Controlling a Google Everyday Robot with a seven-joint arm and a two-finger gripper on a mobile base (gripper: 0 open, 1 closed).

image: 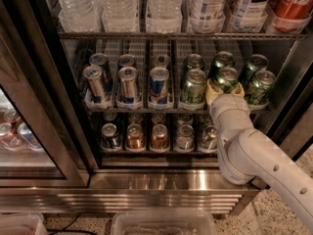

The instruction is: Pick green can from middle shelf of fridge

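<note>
Six green cans stand on the right half of the middle shelf (142, 110) of the fridge (46, 87), in three lanes of two. My gripper (225, 91) is at the front green can (227, 78) of the middle lane. Its yellowish fingers (211, 91) are closed, one on each side of that can's lower part. The can stands upright on the shelf. My white arm (254, 155) comes in from the lower right and hides the can's base. Other green cans stand close on its left (193, 86) and right (259, 86).
Blue-and-silver slim cans (128, 84) fill the shelf's left lanes. Small bronze and silver cans (159, 136) sit on the shelf below, water bottles (117, 4) and a red cola bottle (293, 4) above. The glass door (19, 131) is at left, the steel base (161, 182) and a plastic bin (161, 224) below.
</note>
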